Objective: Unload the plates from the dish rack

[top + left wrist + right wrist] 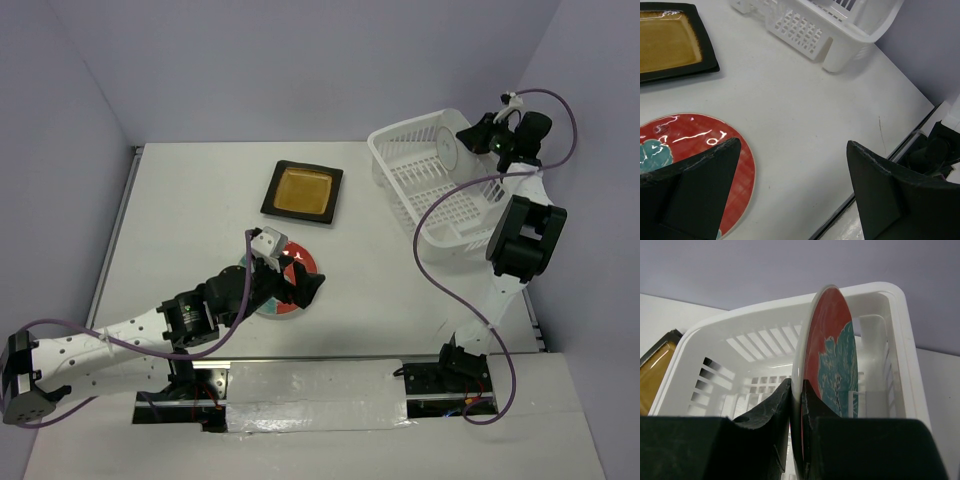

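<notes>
The white dish rack (425, 205) stands at the back right. One round plate (446, 148) stands upright in it, white underside facing left. My right gripper (478, 138) is shut on its rim; the right wrist view shows the fingers (775, 405) pinching the plate (832, 350) over the rack (730, 347). A second round red and teal plate (298, 262) lies flat on the table under my left gripper (303, 288), which is open and empty. In the left wrist view the gripper (792, 170) hovers beside this plate (695, 145). The amber square plate (303, 192) lies flat mid-table. The teal square plate is out of view.
Purple walls close in the table on the left, back and right. The rack's corner (840, 40) and the amber plate (665, 45) show in the left wrist view, with the table's edge rail (880, 167) close by. A purple cable (440, 260) hangs beside the rack.
</notes>
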Tool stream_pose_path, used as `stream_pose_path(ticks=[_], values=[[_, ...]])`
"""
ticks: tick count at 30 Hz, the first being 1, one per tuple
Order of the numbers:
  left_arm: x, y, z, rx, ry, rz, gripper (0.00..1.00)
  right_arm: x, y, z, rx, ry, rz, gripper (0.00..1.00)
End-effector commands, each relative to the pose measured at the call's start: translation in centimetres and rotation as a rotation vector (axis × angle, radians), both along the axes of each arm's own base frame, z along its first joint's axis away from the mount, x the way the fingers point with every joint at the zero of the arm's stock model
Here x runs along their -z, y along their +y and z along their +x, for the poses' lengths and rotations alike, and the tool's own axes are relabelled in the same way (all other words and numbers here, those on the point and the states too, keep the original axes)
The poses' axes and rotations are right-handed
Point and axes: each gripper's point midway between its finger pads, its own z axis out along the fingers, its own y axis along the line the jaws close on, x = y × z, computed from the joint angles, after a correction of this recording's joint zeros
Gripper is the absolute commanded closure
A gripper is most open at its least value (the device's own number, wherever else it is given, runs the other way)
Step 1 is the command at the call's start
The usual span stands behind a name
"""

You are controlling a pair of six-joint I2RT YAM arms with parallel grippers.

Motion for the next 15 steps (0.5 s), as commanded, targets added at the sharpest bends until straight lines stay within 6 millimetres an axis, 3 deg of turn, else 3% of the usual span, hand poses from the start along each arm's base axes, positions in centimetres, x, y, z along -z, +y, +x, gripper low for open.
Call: stream_pose_path(ticks=[1,7,15], values=[[-3.0,-0.4,0.2,-0.001,-0.034,-0.078,0.0,-11.3,1.2,-1.0,-0.032,-0.325,-0.128,1.0],[-2.7,-0.8,0.3,0.005,-0.027,-0.066,0.01,-11.7,1.5,-1.4,-0.042,-0.376,-0.16,1.0],[-2.2,-1.2,0.5,0.007,-0.021,-0.048,0.01,-14.4,2.1,-2.2,-0.035,-0.475,-0.198,1.0]])
